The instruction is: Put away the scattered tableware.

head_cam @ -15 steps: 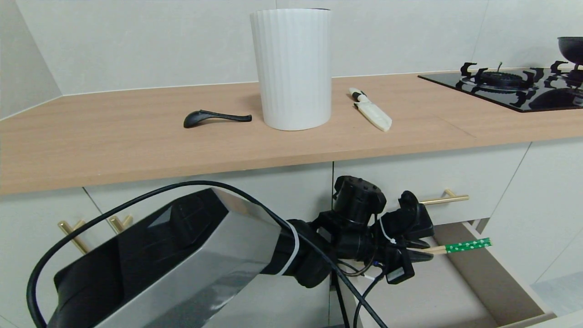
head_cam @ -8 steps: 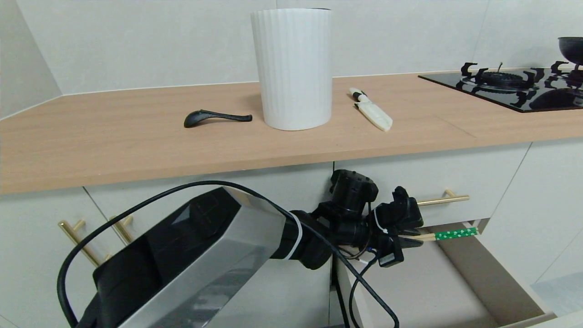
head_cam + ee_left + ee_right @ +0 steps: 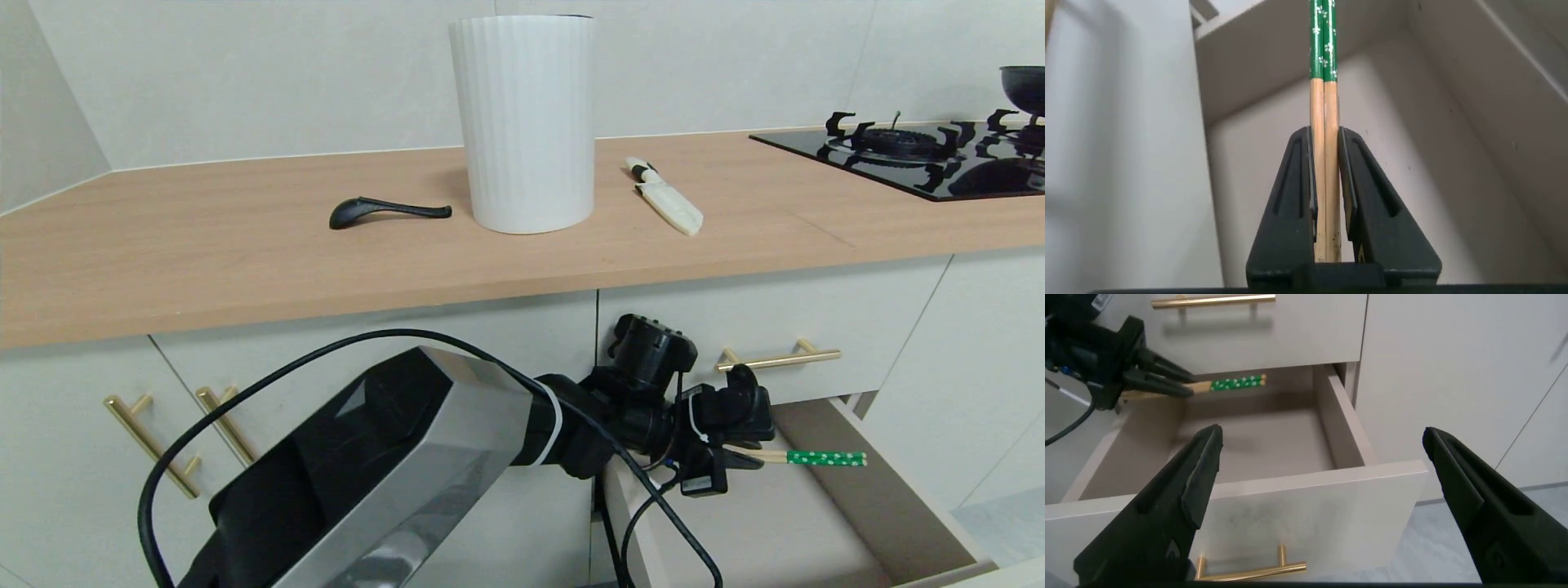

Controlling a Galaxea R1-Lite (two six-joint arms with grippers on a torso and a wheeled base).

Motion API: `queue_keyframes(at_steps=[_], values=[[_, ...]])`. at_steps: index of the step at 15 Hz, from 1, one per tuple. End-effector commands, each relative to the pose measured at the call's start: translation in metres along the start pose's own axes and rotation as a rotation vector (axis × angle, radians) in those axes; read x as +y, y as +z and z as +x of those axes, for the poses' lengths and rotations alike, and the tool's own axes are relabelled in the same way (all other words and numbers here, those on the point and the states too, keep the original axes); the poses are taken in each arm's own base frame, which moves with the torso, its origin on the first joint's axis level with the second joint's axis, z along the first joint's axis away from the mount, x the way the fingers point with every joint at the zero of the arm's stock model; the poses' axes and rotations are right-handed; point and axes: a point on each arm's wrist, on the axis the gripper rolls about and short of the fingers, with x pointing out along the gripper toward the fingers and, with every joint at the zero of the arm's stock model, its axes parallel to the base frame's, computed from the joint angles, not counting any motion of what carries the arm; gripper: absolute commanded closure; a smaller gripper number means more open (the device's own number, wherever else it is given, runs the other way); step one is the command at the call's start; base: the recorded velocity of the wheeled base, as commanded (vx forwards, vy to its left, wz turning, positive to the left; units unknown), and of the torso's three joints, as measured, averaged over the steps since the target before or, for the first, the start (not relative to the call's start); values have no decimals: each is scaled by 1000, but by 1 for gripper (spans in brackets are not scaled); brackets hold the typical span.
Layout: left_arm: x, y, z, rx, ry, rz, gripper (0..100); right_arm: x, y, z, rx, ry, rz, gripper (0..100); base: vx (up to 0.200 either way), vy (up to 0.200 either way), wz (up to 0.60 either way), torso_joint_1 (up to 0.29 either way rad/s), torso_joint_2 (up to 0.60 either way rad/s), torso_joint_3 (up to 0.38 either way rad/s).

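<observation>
Left tool (image 3: pixel 1324 137) pinches chopsticks (image 3: pixel 1324 49), seemingly above open drawer (image 3: pixel 1349 425).

Tan chopsticks (image 3: pixel 804 457) with green, white-dotted ends; black spoon (image 3: pixel 384 211); white ribbed canister (image 3: pixel 526 122).

Left gripper (image 3: pixel 751 459) and chopsticks (image 3: pixel 816 458) lower, closer over drawer (image 3: pixel 886 494)

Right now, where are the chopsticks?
In the head view, the chopsticks are low and right of centre, clamped by the left gripper, jaws shut on them, over the open drawer below the counter.
</observation>
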Motion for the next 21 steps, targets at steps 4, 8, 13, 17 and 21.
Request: queue_keyframes(at_steps=[4,8,13,17,21], values=[[-4,9,13,-46,-32,23,100,0,0,0,-1,0,0,0,0,0,0,0,0,0],[-8,3,15,-25,-65,29,0,0,0,0,-1,0,0,0,0,0,0,0,0,0],[0,17,8,-90,-40,82,0,0,0,0,0,0,1,0,0,0,0,0,0,0],[-10,43,-27,-68,-29,75,0,0,0,0,-1,0,1,0,0,0,0,0,0,0],[-42,59,-72,-50,-48,58,0,0,0,0,-1,0,1,0,0,0,0,0,0,0]])
